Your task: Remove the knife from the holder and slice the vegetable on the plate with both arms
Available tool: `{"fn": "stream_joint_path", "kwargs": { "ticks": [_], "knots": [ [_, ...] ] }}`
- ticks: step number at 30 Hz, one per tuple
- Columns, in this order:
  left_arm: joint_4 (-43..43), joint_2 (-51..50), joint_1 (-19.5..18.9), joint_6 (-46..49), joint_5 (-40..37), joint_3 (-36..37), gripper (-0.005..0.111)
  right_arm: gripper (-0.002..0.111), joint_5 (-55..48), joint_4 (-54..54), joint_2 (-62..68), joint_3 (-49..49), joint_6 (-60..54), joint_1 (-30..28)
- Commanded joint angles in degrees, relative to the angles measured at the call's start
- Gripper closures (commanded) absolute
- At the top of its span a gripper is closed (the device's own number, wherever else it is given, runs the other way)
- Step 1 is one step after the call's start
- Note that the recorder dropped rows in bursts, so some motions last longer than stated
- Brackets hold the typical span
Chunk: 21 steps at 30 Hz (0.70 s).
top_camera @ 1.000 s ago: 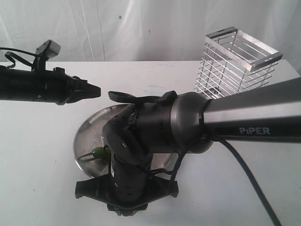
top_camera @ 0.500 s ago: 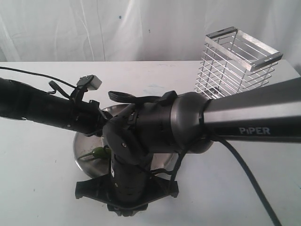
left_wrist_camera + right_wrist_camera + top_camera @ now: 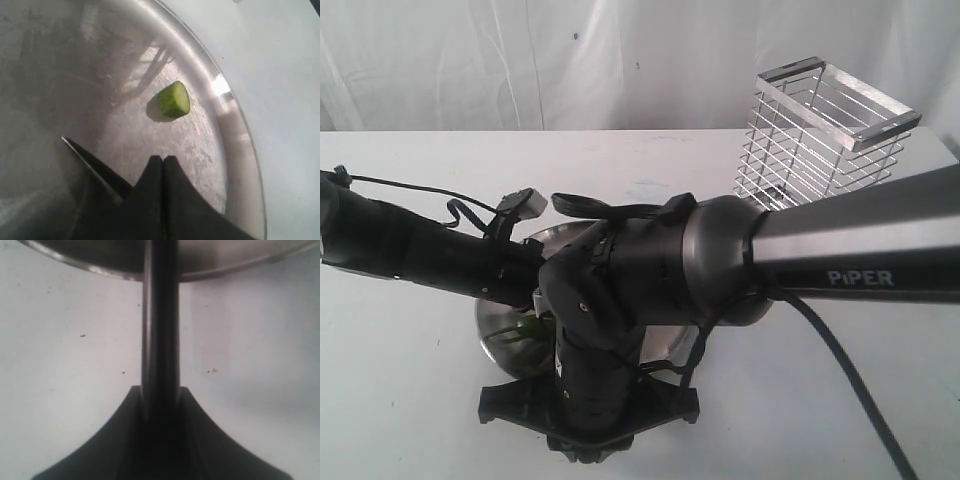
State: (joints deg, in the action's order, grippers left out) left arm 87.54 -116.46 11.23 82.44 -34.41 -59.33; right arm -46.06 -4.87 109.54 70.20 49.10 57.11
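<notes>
The shiny plate [image 3: 235, 125] fills the left wrist view, with a short cut piece of green vegetable [image 3: 173, 99] lying on it near the rim. My left gripper [image 3: 163, 159] is shut and empty, its tips just short of that piece. Beside them a dark pointed blade, the knife [image 3: 85, 159], lies over the plate. My right gripper [image 3: 160, 390] is shut on the knife's black handle [image 3: 160, 330], which runs out towards the plate's rim [image 3: 75, 262]. In the exterior view more green vegetable [image 3: 525, 328] shows on the plate [image 3: 492, 335], between the two arms.
The wire holder [image 3: 825, 130] stands at the back right of the white table. The right arm [image 3: 720, 265], marked PiPER, crosses the foreground and hides most of the plate. The left arm [image 3: 420, 250] reaches in from the left.
The left arm has swung right and down, from above the table's left side to over the plate, its gripper still shut. The right arm has not moved.
</notes>
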Motion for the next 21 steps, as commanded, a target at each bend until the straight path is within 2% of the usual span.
{"fn": "stream_joint_path", "kwargs": {
  "ticks": [1, 15, 21],
  "knots": [
    [-3.29, -2.24, 0.37, -1.77, 4.00, 0.64, 0.107, 0.108, -1.14, -2.72, -0.03, 0.35, -1.55, 0.05],
    [-4.65, -1.93, 0.37, -5.97, 3.73, 0.64, 0.107, 0.108, -4.93, -4.48, -0.03, 0.35, -3.53, 1.14],
    [-7.13, 3.37, 0.37, -7.06, 4.39, 0.64, 0.107, 0.108, -9.07, -9.24, -0.03, 0.35, -7.19, 1.14]
  ]
}}
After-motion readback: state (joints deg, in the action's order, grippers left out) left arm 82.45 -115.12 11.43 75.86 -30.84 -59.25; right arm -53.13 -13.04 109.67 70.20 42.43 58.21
